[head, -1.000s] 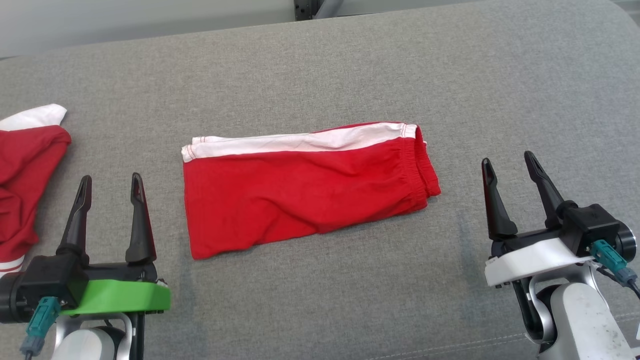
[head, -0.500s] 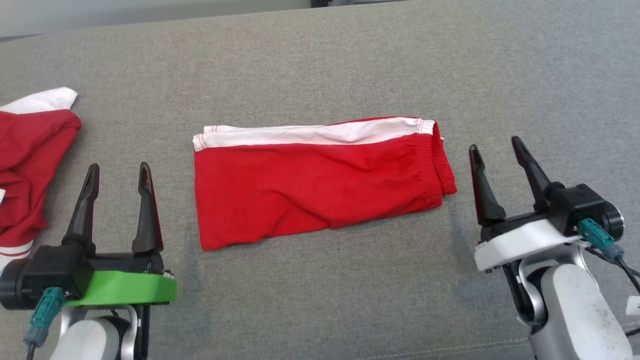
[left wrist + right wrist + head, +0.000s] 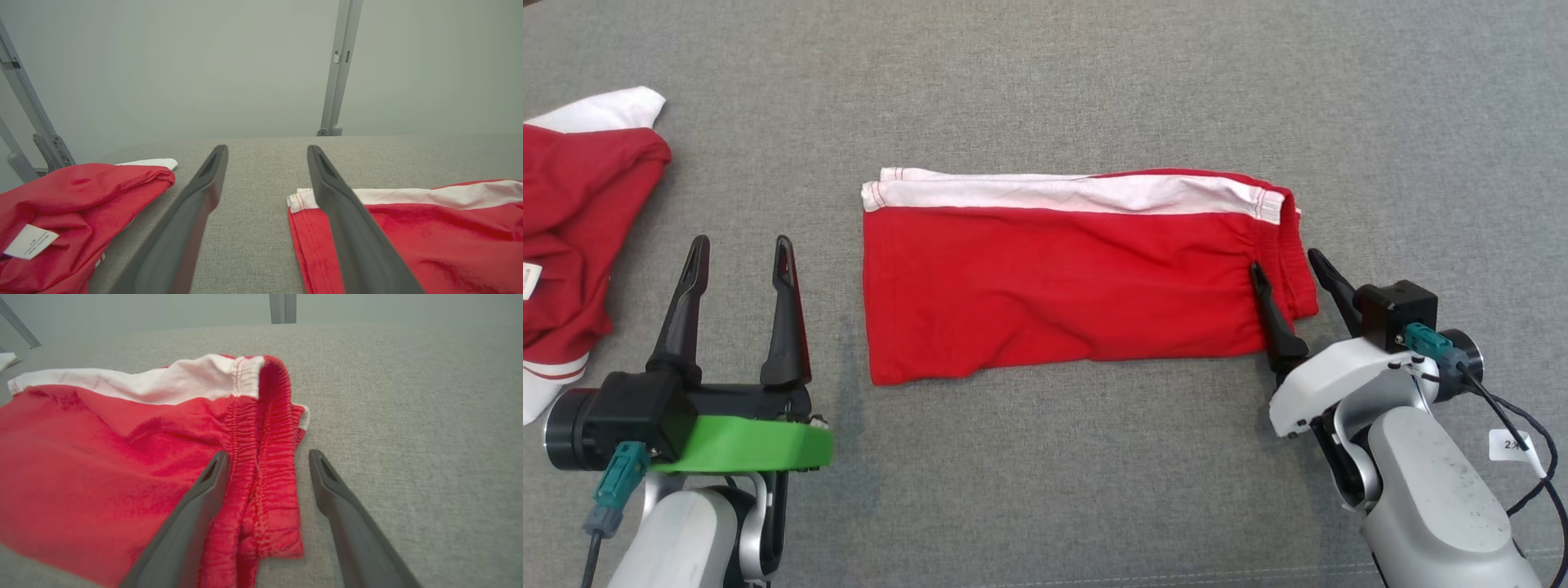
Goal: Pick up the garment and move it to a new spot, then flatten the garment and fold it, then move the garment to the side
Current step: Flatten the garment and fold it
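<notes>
Two spread fingers of my right end effector (image 3: 1284, 260) have advanced to straddle the waistband (image 3: 267, 457) of the folded red garment (image 3: 1054, 278), lying centrally on the grey cushion (image 3: 1045, 490); the sideways move is likely next.

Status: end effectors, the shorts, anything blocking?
Left end effector open, clear of cloth. Right end effector open, astride waistband of folded red shorts. Second red garment far left, apart; path clear.

The left gripper (image 3: 742, 242) and the right gripper (image 3: 1284, 260) both point forward, each with its fingers (image 3: 685, 302) spread apart.
</notes>
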Tool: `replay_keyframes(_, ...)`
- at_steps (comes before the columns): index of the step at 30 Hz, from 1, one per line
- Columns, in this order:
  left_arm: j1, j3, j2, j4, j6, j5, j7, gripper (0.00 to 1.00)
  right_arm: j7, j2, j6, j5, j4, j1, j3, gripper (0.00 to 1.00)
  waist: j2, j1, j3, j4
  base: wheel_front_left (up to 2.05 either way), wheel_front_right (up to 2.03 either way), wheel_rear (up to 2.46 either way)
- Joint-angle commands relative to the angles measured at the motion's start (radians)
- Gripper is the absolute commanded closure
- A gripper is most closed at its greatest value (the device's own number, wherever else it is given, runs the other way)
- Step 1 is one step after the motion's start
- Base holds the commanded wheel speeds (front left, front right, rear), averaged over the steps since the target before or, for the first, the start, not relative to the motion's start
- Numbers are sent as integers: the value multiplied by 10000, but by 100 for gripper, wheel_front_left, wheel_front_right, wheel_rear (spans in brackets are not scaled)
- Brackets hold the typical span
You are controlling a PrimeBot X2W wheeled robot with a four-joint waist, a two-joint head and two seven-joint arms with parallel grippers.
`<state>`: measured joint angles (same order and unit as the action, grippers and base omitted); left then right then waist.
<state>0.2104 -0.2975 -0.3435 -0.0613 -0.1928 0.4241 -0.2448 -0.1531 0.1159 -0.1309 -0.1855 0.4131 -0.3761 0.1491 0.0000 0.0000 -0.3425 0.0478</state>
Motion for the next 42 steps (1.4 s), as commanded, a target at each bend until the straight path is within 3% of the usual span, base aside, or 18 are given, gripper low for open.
replay_keyframes(1,148,-1,0,28,63,-87,-53,0,-79,41,3,-143,146,-98,-54,0,0,0,-74,52,0,0,0)
replay_keyframes(8,293,-46,-55,185,112,-121,-78,0,-130,36,9,-727,1094,-273,72,0,0,0,-190,-75,0,0,0)
replay_keyframes(9,308,-57,-67,198,127,-129,-81,0,-139,25,9,-876,1178,-330,197,37,0,0,-196,-103,0,0,0)
replay_keyframes(12,356,-87,-99,222,133,-154,-62,0,-164,67,9,-1251,1352,-475,605,100,0,0,-213,-192,0,0,0)
replay_keyframes(17,364,-71,-162,204,51,-145,-10,0,-358,341,20,-2037,1572,-646,984,100,0,0,-223,-434,0,0,0)
replay_keyframes(27,268,-21,-295,79,-91,-100,81,0,-642,1031,18,-3298,1286,-71,528,100,0,0,-189,-831,0,0,0)
replay_keyframes(35,177,-21,-404,43,-182,-94,219,0,247,1126,2,-4681,-1065,-212,1625,100,0,0,-140,-1097,0,0,0)
replay_keyframes(42,377,-172,-305,38,-154,-114,273,0,1348,1079,2,-5310,-2924,-427,2564,100,0,0,-193,-932,0,0,0)
